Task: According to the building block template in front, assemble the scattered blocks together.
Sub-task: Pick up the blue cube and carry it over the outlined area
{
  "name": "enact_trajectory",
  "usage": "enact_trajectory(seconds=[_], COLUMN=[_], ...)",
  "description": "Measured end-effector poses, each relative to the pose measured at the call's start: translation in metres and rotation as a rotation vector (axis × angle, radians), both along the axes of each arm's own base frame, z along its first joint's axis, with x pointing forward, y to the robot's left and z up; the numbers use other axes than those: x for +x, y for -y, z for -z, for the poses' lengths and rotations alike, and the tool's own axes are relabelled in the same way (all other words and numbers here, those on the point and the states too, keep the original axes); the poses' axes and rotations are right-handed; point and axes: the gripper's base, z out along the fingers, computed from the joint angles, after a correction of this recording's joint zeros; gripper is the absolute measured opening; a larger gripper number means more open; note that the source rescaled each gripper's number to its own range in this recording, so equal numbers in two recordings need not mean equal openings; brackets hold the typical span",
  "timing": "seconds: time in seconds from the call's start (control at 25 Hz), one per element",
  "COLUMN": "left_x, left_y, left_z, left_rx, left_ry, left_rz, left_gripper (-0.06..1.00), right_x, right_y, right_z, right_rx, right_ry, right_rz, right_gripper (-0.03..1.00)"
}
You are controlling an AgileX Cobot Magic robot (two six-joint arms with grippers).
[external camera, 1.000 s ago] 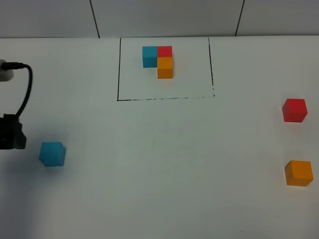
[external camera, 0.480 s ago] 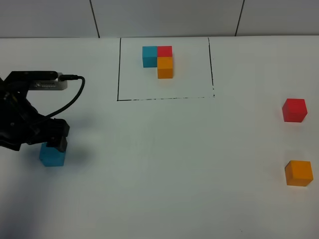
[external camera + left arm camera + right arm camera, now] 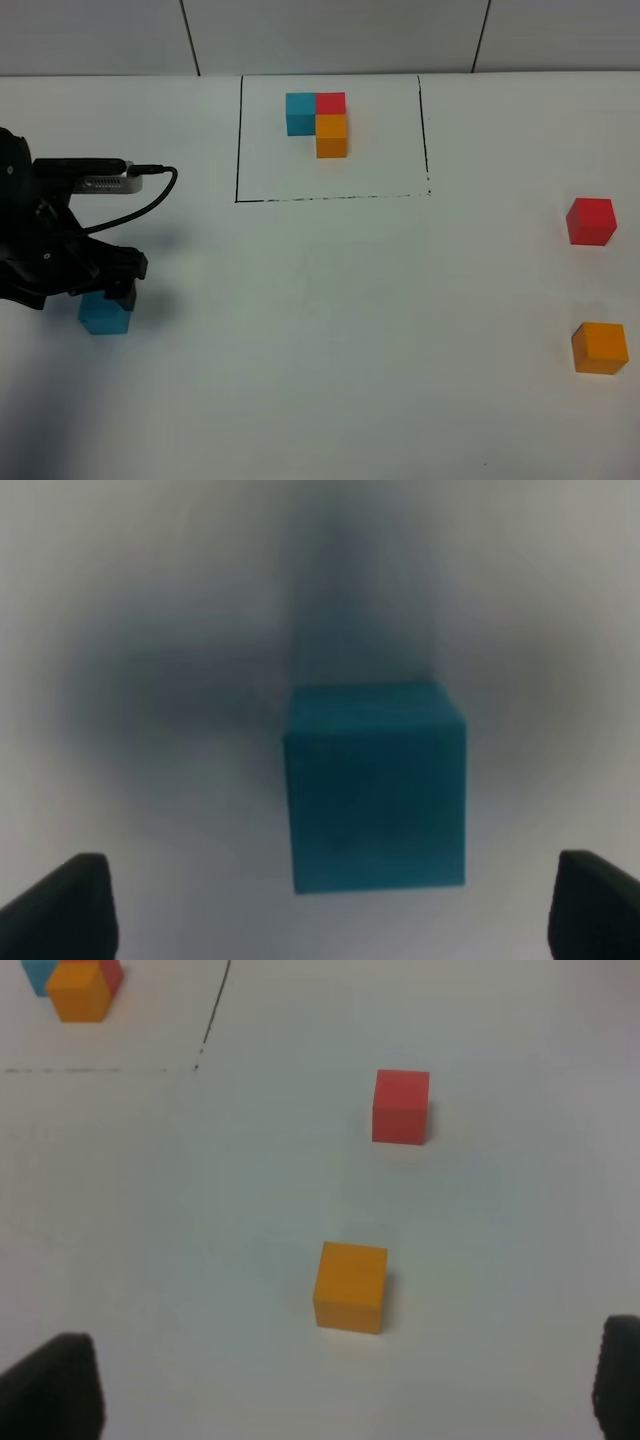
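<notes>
The template (image 3: 318, 120), an L of teal-blue, red and orange cubes, sits inside a drawn black rectangle at the back; its corner shows in the right wrist view (image 3: 75, 985). The loose teal-blue cube (image 3: 105, 316) lies at the left. My left gripper (image 3: 108, 290) hangs right over it, open, and the cube (image 3: 375, 785) sits below the spread fingertips (image 3: 70, 910), untouched. The loose red cube (image 3: 591, 221) (image 3: 401, 1106) and orange cube (image 3: 600, 347) (image 3: 350, 1286) lie at the right edge. My right gripper (image 3: 335, 1380) is open and empty, short of the orange cube; it is outside the exterior view.
The white table (image 3: 330, 330) carries the thin black rectangle line (image 3: 237, 150) around the template. The left arm's cable (image 3: 150, 195) loops above the gripper. A grey panelled wall (image 3: 330, 35) runs along the back edge.
My left arm has come in from the left edge and now stands over the teal-blue cube, covering its far top edge. The cubes have not moved.
</notes>
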Motion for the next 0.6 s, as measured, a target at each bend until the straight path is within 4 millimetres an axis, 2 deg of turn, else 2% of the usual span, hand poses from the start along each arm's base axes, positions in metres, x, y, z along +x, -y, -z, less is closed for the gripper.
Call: enact_trajectory(seconds=[0.2,0.4,0.48,0.52,0.6], left_x=[0.006,0.009,0.010,0.011,0.011], left_y=[0.002,0.003,0.003,0.003,0.003], left_z=[0.020,0.034,0.036,0.036,0.036], left_rx=[-0.003,-0.006,-0.006,-0.006,-0.008], left_ry=[-0.028,-0.038,-0.037,-0.033,-0.027], left_rz=[-0.008,-0.016,-0.016,-0.016,-0.016], left_gripper=[0.98,0.89,0.79,0.71,0.43], right_x=[0.000,0.000,0.000,0.000,0.000], right_y=[0.000,0.000,0.000,0.000,0.000], right_z=[0.000,0.000,0.000,0.000,0.000], right_rx=[0.000,0.000,0.000,0.000,0.000], right_ry=[0.000,0.000,0.000,0.000,0.000], right_rz=[0.000,0.000,0.000,0.000,0.000], right_gripper=[0.98,0.97,0.97,0.96,0.96])
